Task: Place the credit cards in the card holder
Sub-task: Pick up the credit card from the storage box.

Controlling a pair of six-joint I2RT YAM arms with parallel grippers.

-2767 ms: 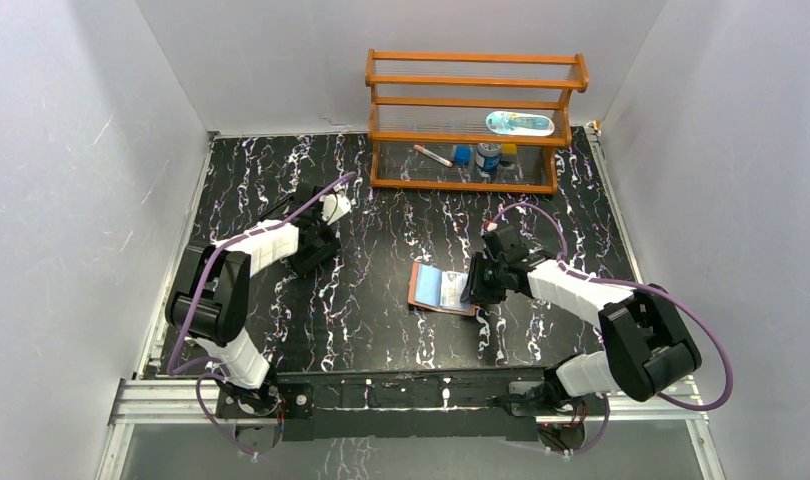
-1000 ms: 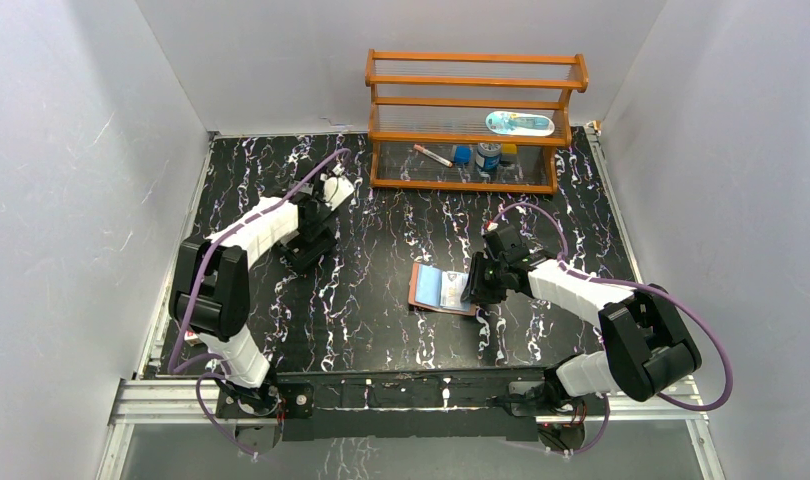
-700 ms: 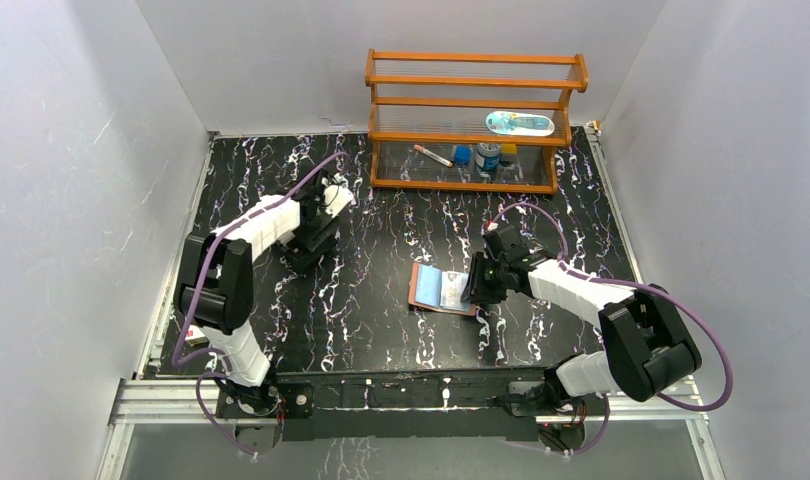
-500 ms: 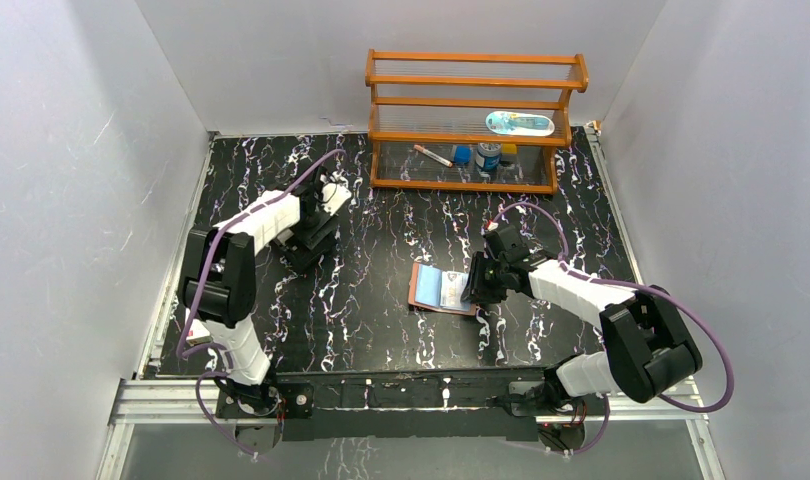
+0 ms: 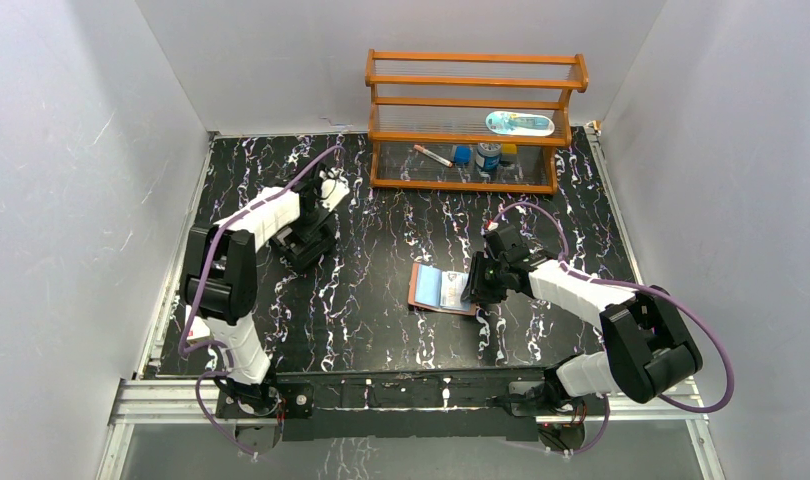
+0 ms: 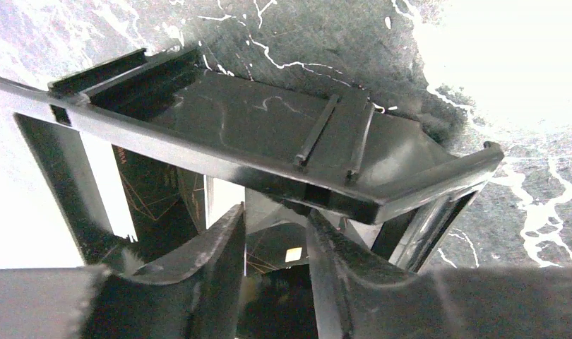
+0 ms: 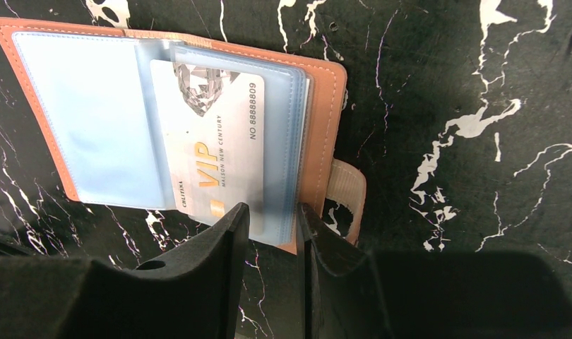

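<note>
Two roles are split between the arms. Well left of the card holder (image 5: 421, 287) and farther back, the left gripper (image 6: 274, 215) is held over the black tray (image 6: 198, 152), presumably to fetch the next card. Its fingers are narrowly parted, and nothing is caught between them. The card holder is laid open and flat, with one white VIP card (image 7: 212, 148) already seated in a clear sleeve. At the holder's right edge, beside the snap tab (image 7: 347, 191), the right gripper (image 7: 271, 210) is set astride the sleeve edges with jaws apart and nothing pinched. It is likely placed there so the holder is kept open and stopped from sliding.
</note>
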